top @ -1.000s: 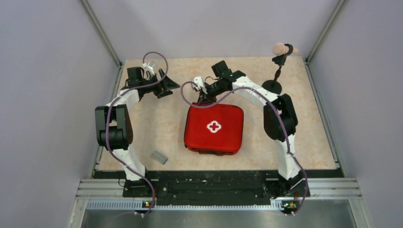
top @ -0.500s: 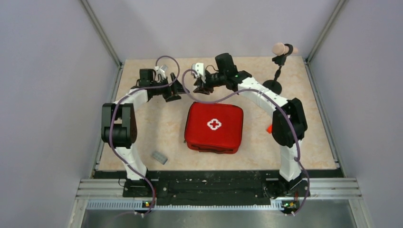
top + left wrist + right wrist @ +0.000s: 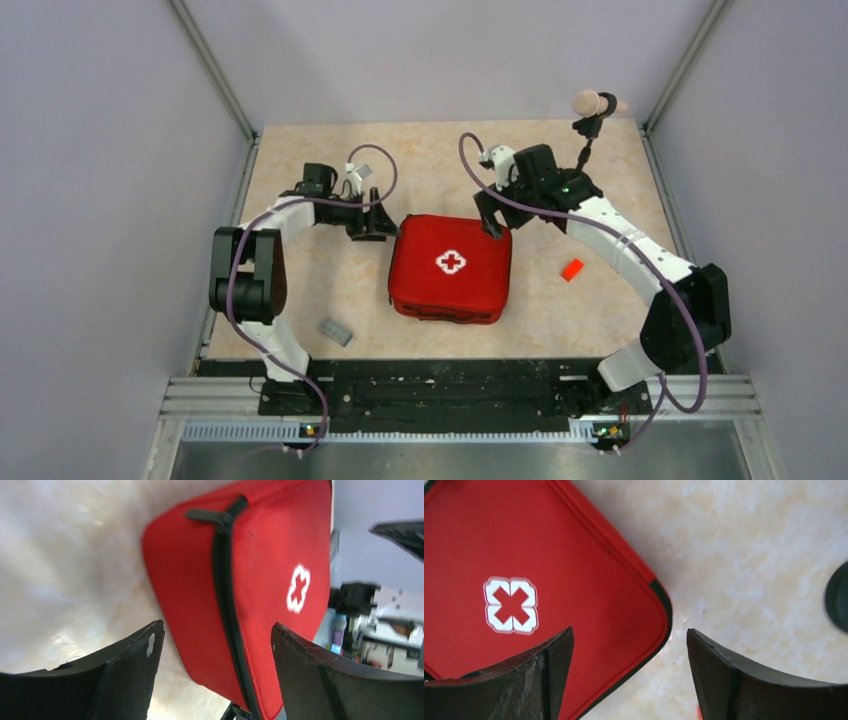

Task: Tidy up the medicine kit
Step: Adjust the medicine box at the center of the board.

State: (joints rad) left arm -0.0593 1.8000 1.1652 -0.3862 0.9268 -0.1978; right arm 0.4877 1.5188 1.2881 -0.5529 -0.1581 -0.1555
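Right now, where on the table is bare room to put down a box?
Free: the far strip behind the medicine kit; the patch left of it, beyond the grey block; the patch right of it, nearer than the orange block. Crowded: the kit's far corners, at the left tool and right tool.

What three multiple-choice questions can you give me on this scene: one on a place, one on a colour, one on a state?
1. Where is the orange block?
A. Beside the kit, on the right arm's side
B. On top of the kit
C. By the left arm's base

2. What colour is the small block near the left arm's base?
A. Blue
B. Grey
C. Yellow

3. How is the kit?
A. Open flat
B. Standing on edge
C. Closed, lying flat

Answers:
1 A: it lies apart from the kit, toward the right arm.
2 B: the top view shows it grey.
3 C: the lid with the cross faces up, and the zip looks shut in the left wrist view.
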